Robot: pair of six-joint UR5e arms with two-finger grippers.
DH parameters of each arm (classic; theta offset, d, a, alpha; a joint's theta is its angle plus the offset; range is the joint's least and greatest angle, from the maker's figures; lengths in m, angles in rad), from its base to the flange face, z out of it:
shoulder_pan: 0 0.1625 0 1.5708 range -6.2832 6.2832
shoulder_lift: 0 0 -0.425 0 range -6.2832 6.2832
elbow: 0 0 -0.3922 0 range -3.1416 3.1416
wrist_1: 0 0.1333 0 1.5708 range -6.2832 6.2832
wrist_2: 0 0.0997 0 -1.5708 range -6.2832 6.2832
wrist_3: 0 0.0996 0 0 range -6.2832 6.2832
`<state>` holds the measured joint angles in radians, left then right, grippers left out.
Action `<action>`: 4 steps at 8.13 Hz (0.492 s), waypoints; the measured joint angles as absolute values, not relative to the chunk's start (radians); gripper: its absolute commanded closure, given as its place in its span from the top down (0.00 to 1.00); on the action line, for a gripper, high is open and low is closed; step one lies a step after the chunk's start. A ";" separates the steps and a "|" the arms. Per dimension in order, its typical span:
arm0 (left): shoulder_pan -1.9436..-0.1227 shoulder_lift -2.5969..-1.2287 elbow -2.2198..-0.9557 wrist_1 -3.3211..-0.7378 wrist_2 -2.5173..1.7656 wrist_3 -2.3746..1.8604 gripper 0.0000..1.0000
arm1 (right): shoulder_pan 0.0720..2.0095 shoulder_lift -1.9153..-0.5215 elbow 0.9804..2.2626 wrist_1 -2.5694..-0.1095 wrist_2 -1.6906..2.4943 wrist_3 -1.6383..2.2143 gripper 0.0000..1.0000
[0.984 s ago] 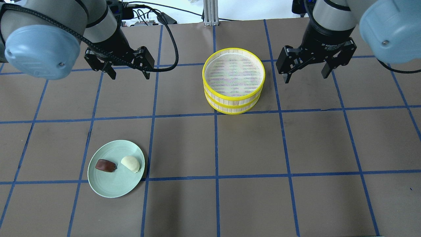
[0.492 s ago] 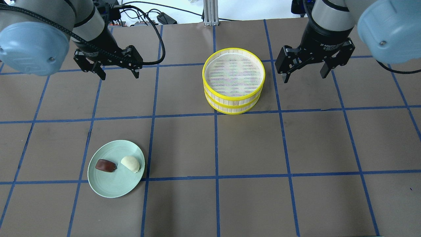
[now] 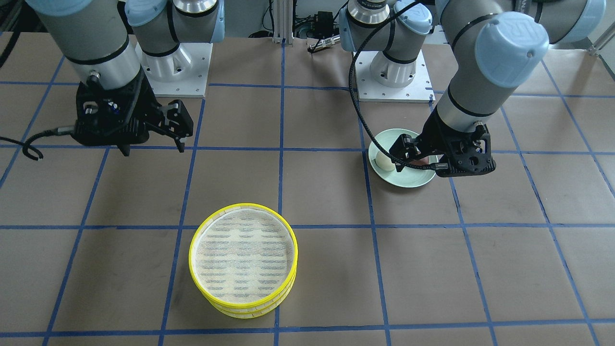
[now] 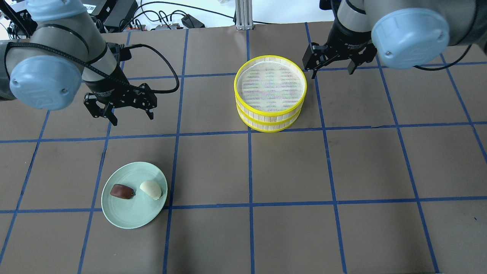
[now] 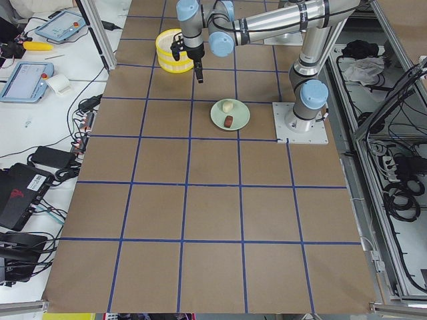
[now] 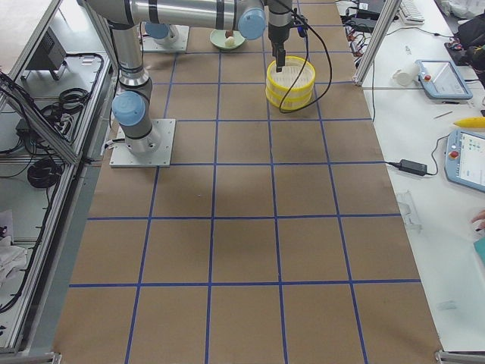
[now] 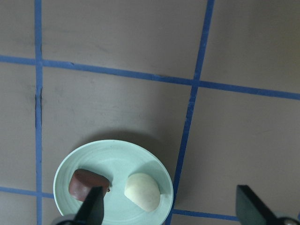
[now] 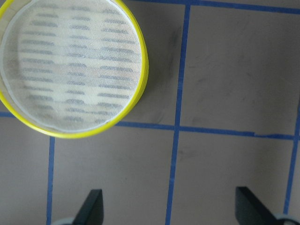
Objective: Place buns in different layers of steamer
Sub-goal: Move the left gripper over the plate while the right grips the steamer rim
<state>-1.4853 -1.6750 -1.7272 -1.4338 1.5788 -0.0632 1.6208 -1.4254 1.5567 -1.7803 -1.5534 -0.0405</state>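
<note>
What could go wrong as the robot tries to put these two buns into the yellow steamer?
The brown bun and white bun lie close together on the plate, so the open left end effector might knock one while grabbing the other. The steamer has its trays stacked, hiding the lower layer; unless the right end effector lifts the top one, both buns could land in one layer.

Overhead cam: behind my shoulders, looks forward and down on the table (image 4: 289, 167). Front cam: opposite, faces me, steep. Side cams: one at each table end, far off, looking along it. My left wrist cam looks straight down, close, on the plate (image 7: 112, 157); my right wrist cam on the steamer (image 8: 70, 65). All fixed views share both.
</note>
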 measured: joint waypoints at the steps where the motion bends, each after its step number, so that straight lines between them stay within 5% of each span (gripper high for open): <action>1: -1.481 -1.685 -1.758 -1.439 1.579 -0.131 1.00 | 1.625 -1.371 1.557 -1.847 -1.539 -0.039 1.00; 4: -1.478 -1.753 -1.818 -1.497 1.591 -0.264 0.97 | 1.629 -1.211 1.559 -2.020 -1.465 -0.033 1.00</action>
<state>-1.4782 -1.7529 -1.8182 -1.4968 1.5911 -0.2642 1.6285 -1.2106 1.5591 -2.0198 -1.4652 -0.0328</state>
